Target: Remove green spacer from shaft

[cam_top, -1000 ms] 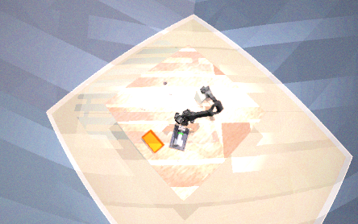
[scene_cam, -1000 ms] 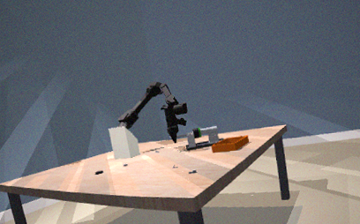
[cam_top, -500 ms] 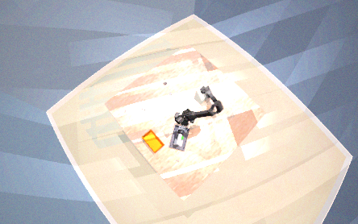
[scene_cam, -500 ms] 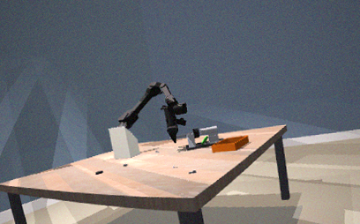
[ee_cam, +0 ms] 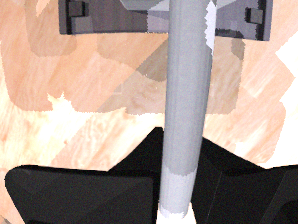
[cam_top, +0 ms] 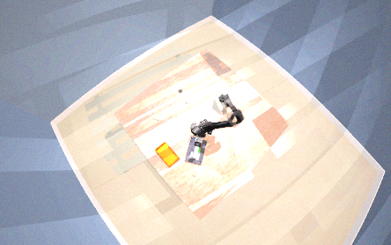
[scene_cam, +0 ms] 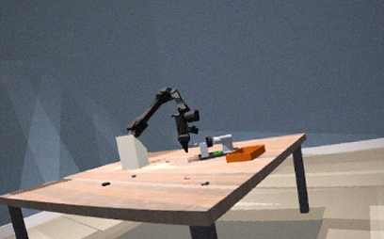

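Observation:
My gripper [cam_top: 196, 131] [scene_cam: 186, 150] [ee_cam: 169, 133] is shut on the outer end of the grey shaft [ee_cam: 186, 100]. The shaft runs from between the black fingers towards the fixture. The big light housing block [scene_cam: 227, 142] stands at the fixture's far end, with a smaller light post [scene_cam: 203, 150] nearer the gripper. The green spacer [cam_top: 199, 150] [scene_cam: 217, 153] lies low, below the shaft line, between post and block. A dark spacer [scene_cam: 209, 141] is still up on the shaft line near the post. Other spacers are too small to tell apart.
The fixture's dark grey base [cam_top: 188, 159] [ee_cam: 110, 22] lies under the posts. An orange tray [cam_top: 171, 166] [scene_cam: 236, 157] stands beside it. The arm's white pedestal [scene_cam: 130, 153] is behind the gripper. Small dark pieces [scene_cam: 106, 183] lie on the table [scene_cam: 161, 188].

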`<state>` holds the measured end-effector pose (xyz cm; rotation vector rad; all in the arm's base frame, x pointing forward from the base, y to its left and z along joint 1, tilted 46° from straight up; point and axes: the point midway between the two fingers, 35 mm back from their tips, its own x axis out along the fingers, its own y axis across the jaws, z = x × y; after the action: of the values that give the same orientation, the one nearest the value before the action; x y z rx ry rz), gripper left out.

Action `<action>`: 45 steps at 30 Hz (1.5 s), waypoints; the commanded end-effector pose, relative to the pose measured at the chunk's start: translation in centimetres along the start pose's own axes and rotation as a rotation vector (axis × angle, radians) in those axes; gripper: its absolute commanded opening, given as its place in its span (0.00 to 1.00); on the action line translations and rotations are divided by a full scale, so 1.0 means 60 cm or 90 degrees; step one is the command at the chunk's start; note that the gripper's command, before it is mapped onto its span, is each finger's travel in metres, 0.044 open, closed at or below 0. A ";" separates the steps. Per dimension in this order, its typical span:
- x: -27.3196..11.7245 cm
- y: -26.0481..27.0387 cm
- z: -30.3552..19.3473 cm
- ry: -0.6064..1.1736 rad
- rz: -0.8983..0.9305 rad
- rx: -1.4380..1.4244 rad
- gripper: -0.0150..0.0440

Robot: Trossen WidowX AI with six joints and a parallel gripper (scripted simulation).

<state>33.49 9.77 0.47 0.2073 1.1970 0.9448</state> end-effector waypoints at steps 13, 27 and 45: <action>0.000 0.000 0.005 0.001 -0.001 -0.002 0.25; 0.000 0.000 0.014 0.001 -0.001 -0.002 0.25; 0.000 0.000 0.026 0.001 -0.001 -0.002 0.25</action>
<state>34.47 10.17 0.95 0.2011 1.2029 0.9453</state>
